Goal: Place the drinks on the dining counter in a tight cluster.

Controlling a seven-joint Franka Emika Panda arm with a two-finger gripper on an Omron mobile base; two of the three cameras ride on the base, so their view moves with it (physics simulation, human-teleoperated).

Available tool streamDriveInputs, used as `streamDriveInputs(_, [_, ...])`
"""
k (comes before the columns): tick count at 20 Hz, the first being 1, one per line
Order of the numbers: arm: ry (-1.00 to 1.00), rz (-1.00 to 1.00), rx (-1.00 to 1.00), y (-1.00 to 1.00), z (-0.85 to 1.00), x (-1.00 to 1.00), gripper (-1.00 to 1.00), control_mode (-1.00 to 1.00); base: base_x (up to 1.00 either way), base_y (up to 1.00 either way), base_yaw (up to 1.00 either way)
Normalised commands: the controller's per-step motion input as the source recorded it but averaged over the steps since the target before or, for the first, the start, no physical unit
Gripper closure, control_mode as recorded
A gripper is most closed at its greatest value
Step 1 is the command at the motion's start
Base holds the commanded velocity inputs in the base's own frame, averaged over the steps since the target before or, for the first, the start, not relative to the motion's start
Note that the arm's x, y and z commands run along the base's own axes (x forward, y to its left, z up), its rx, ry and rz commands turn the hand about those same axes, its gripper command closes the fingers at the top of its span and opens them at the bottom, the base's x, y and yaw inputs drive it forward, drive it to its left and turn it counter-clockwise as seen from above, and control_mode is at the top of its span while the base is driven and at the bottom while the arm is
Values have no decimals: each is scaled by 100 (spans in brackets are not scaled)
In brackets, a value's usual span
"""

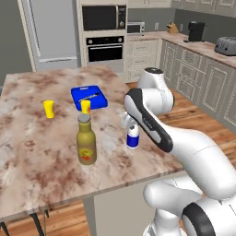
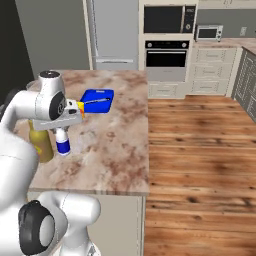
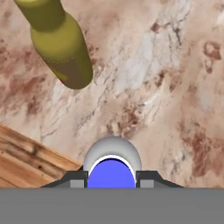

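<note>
I see gripper clamped on small blue-and-white bottle — seemingly resting on marbled brown-pink dining counter, near right of tall amber-yellow bottle.

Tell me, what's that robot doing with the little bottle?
The robot's gripper has its jaws shut on the small blue-and-white bottle, holding it upright at the dining counter. The tall amber bottle stands close beside it. Two yellow cups and a blue tray sit farther back.
</note>
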Motion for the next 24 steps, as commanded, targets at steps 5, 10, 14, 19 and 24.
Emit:
streamDriveInputs(5, [0,4,-13,33,-23,76,100,-100,0,0,0])
streamDriveInputs(10, [0,1,-5,14,-6,43,100,-100,0,0,0])
streamDriveInputs(14, [0,14,0,-7,0,0,100,-100,0,0,0])
streamDriveInputs(19, [0,11,3,-2,-13,0,100,-100,0,0,0])
streamDriveInputs(24, [1,24,5,1,-28,0,100,-100,0,0,0])
